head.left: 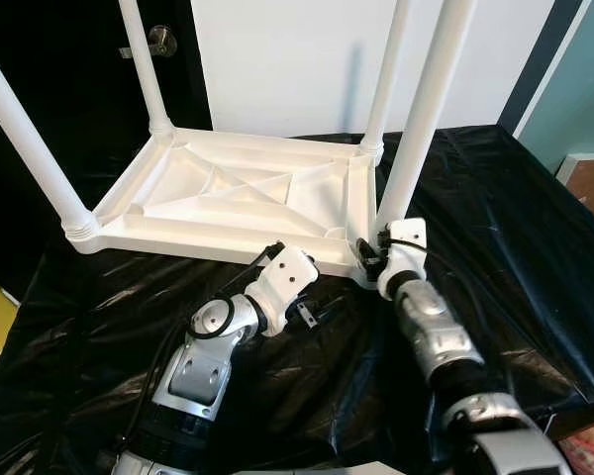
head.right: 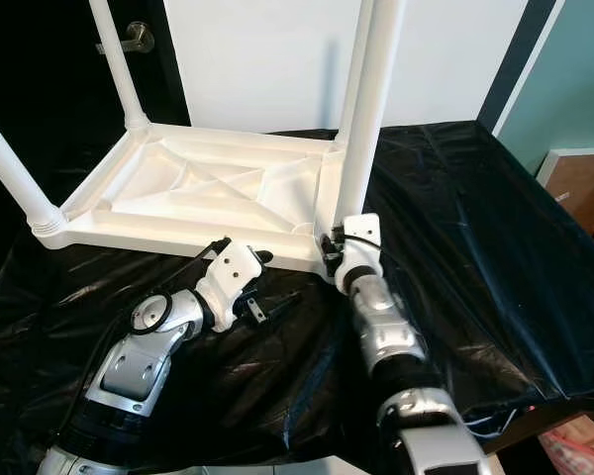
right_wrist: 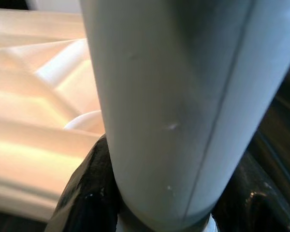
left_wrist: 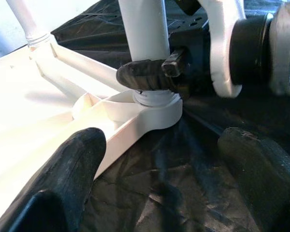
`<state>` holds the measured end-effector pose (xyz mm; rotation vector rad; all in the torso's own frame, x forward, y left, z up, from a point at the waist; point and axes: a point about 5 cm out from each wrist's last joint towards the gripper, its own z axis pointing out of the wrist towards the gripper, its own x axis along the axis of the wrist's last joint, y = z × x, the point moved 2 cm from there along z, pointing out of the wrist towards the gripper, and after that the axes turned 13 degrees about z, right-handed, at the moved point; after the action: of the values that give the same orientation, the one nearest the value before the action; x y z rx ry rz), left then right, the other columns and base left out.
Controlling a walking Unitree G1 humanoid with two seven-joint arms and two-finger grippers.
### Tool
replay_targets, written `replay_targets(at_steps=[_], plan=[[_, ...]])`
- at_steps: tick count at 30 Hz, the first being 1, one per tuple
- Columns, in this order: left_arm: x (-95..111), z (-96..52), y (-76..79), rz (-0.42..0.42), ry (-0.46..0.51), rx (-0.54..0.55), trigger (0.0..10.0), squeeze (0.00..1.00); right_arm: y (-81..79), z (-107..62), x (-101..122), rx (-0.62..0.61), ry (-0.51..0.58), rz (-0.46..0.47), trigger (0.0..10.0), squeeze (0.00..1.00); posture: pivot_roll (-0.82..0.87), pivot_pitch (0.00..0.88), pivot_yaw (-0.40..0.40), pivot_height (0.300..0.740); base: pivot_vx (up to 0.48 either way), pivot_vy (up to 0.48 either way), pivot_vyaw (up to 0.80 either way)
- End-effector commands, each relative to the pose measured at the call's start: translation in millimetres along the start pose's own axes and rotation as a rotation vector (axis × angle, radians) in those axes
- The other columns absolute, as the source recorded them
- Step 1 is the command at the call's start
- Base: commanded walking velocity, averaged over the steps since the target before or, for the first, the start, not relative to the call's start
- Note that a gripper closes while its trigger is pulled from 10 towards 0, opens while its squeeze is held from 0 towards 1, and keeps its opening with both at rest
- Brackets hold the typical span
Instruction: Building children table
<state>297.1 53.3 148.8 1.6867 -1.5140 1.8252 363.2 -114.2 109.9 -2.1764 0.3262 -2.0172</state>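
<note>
Left eye view, right gripper point(head.left: 374, 259) clamping table leg point(head.left: 423, 119)

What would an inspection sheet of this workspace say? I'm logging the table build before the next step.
Surface: black plastic sheet covering the work area, wrinkled.
Job's things: white tabletop lying upside down, four white legs standing up; near-right leg in its corner socket.
Clutter: nothing seen.
Grippers: right gripper closed around that leg's base; left gripper open, low beside the tabletop edge.
Cables: black wires along both arms.
Surroundings: white wall, dark door with handle, teal wall on the right.
</note>
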Motion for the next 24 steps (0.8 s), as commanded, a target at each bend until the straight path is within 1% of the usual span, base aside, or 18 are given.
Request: replay_targets(at_steps=[1, 3, 5, 12, 16, 19, 20, 23, 24], plan=[[-3, 2.7, -1.8, -0.007, -0.029, 0.051, 10.0, 0.0, 18.3, -7.8, -22, -0.142, -0.082, 0.011, 10.0, 0.0, -0.03, 0.036, -0.006, 0.74, 0.0, 0.0, 0.0], [-2, 3.8, 0.6, -0.009, -0.024, 0.035, 10.0, 0.0, 2.6, -9.0, -25, -0.128, -0.093, 0.059, 10.0, 0.0, -0.03, 0.038, 0.001, 0.74, 0.0, 0.0, 0.0], [-2, 4.4, 2.4, -0.009, -0.022, 0.025, 10.0, 0.0, -3.8, -8.8, -22, -0.088, -0.083, 0.077, 10.0, 0.0, -0.04, 0.04, 0.006, 0.74, 0.0, 0.0, 0.0], [-3, 4.6, 1.9, -0.009, -0.024, 0.023, 10.0, 0.0, -7.2, -12.9, -18, -0.061, -0.059, 0.086, 10.0, 0.0, -0.03, 0.045, 0.006, 0.74, 0.0, 0.0, 0.0], [-3, 4.6, 2.0, -0.011, -0.024, 0.025, 10.0, 0.0, -11.1, -14.3, -8, -0.031, -0.014, 0.078, 10.0, 0.0, -0.03, 0.046, 0.006, 0.74, 0.0, 0.0, 0.0], [-3, 4.7, 2.1, -0.011, -0.024, 0.024, 10.0, 0.0, -11.4, -14.6, -7, -0.03, -0.009, 0.075, 10.0, 0.0, -0.03, 0.046, 0.006, 0.74, 0.0, 0.0, 0.0], [-3, 4.6, 2.4, -0.011, -0.025, 0.024, 10.0, 0.0, -11.2, -15.3, -5, -0.039, -0.002, 0.07, 10.0, 1.0, -0.03, 0.046, 0.005, 0.74, 0.0, 0.0, 0.0], [-3, 3.9, 2.7, -0.012, -0.026, 0.025, 10.0, 0.0, -9.1, -17.9, -1, -0.007, 0.022, 0.073, 10.0, 1.0, -0.03, 0.047, 0.002, 0.74, 0.0, 0.0, 0.0], [-3, 3.3, 2.7, -0.014, -0.027, 0.027, 10.0, 0.0, -5.4, -21.7, 3, 0.065, 0.041, 0.071, 10.0, 1.0, -0.03, 0.049, 0.0, 0.74, 0.0, 0.0, 0.0]])
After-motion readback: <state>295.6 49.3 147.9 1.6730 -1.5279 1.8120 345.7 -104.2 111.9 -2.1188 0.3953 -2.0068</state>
